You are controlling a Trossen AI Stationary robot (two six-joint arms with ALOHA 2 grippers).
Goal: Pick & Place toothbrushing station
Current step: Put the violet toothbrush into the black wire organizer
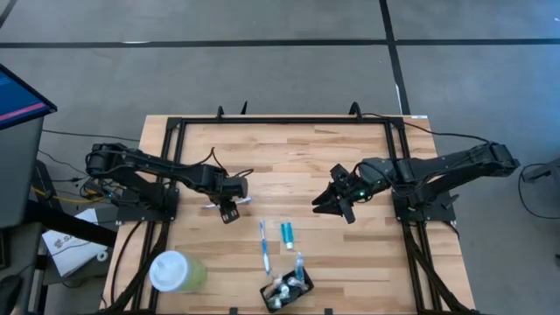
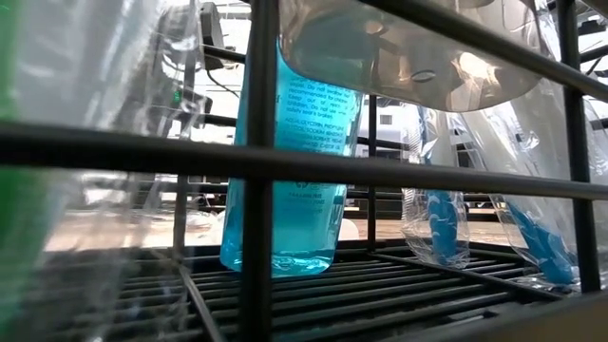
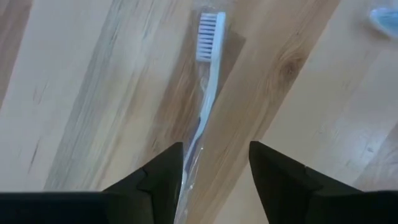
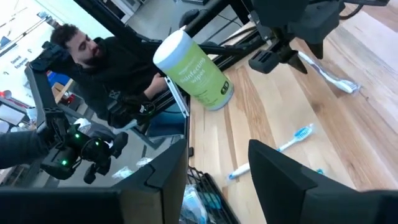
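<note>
A slim white toothbrush (image 3: pixel 208 74) in clear wrap lies on the table beneath the open left gripper (image 3: pixel 216 180).

The tabletop (image 1: pixel 289 157) is pale striped wood inside a black frame. A white toothbrush (image 3: pixel 208 68) has purple-tinged bristles; another toothbrush (image 1: pixel 263 245) is blue and white, the small tube (image 1: pixel 287 234) teal, the canister (image 1: pixel 178 271) pale green with a white lid.

Your left hand (image 1: pixel 231 208) hangs low over the worktop (image 1: pixel 289 166) on an outstretched arm, fingers (image 3: pixel 158 186) parted with a clear gap (nothing gripped between them). Your right hand (image 1: pixel 337 201) sits well apart, opposite it, tilted, its fingers (image 4: pixel 283 174) also spread.
</note>
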